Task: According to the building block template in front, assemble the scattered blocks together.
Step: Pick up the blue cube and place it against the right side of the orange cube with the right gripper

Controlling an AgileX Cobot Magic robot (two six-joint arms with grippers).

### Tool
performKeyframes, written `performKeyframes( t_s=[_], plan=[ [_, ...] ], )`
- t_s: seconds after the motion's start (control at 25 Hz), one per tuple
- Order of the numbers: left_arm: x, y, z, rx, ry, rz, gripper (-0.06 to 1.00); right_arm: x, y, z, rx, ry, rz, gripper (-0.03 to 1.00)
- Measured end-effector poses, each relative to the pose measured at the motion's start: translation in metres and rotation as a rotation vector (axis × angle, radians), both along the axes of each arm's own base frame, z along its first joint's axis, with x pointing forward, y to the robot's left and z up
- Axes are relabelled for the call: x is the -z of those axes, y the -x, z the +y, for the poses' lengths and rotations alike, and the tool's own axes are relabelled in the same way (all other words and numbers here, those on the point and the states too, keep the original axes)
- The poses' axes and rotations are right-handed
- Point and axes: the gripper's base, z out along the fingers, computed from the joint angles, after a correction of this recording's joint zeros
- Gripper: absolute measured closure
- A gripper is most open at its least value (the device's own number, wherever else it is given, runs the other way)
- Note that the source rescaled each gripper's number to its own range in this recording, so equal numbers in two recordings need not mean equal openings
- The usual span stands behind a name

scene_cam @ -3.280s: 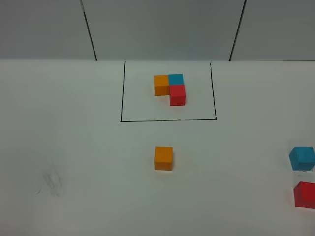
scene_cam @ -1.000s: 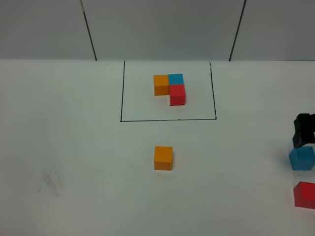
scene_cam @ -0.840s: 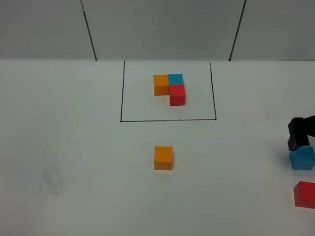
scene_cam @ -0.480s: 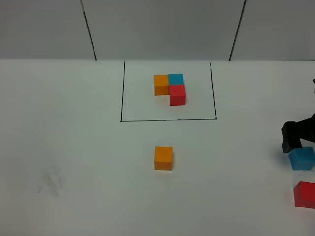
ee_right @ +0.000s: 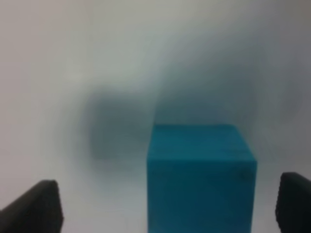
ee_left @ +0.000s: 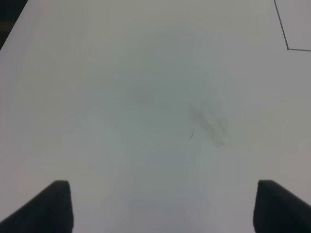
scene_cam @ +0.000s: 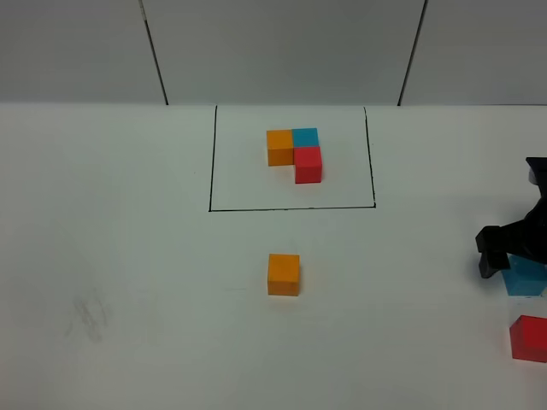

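The building block template (scene_cam: 295, 154) is an L of orange, cyan-blue and red cubes inside a black outline (scene_cam: 291, 207) at the back centre. A loose orange cube (scene_cam: 284, 274) sits mid-table. A loose cyan-blue cube (scene_cam: 524, 282) and a loose red cube (scene_cam: 529, 337) sit at the right edge. My right gripper (scene_cam: 517, 256) is open and low over the cyan-blue cube, with one finger (scene_cam: 488, 254) to its left. In the right wrist view the cyan-blue cube (ee_right: 201, 174) lies between the open gripper's (ee_right: 167, 206) fingertips, nearer one side. My left gripper (ee_left: 163, 206) is open and empty.
A faint grey scuff (scene_cam: 90, 314) marks the table at the front left; it also shows in the left wrist view (ee_left: 209, 121). The right arm and the two right-hand cubes are partly cut off by the right edge of the exterior view.
The right gripper came in from the right edge and moved left and down onto the cyan-blue cube. None of the cubes has moved.
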Motion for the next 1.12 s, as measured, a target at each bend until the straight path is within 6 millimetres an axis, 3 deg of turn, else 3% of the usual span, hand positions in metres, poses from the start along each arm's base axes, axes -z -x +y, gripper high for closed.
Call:
performKeyframes(
  t_s=[0.2, 0.32, 0.4, 0.56, 0.72, 0.92, 1.04, 1.12],
  plan=[
    [0.0, 0.0, 0.0, 0.0, -0.001, 0.0, 0.29, 0.012, -0.003, 0.0, 0.0, 0.001, 0.013, 0.24],
    [0.0, 0.0, 0.0, 0.0, -0.001, 0.0, 0.29, 0.018, -0.003, -0.001, -0.001, 0.001, 0.03, 0.47],
    [0.0, 0.0, 0.0, 0.0, -0.001, 0.0, 0.29, 0.02, -0.003, -0.001, -0.008, 0.007, 0.036, 0.75],
    [0.0, 0.0, 0.0, 0.0, -0.001, 0.0, 0.29, 0.016, -0.002, -0.002, -0.059, 0.036, 0.031, 0.77],
    [0.0, 0.0, 0.0, 0.0, -0.001, 0.0, 0.29, -0.016, 0.001, 0.01, -0.218, 0.081, -0.04, 0.77],
    [0.0, 0.0, 0.0, 0.0, -0.001, 0.0, 0.29, -0.052, 0.009, 0.057, -0.631, 0.155, -0.136, 0.77],
    [0.0, 0.0, 0.0, 0.0, -0.001, 0.0, 0.29, -0.056, 0.016, 0.095, -0.982, 0.187, -0.094, 0.77],
    [0.0, 0.0, 0.0, 0.0, -0.001, 0.0, 0.29, -0.056, 0.018, 0.116, -1.124, 0.188, -0.057, 0.77]
  ],
)
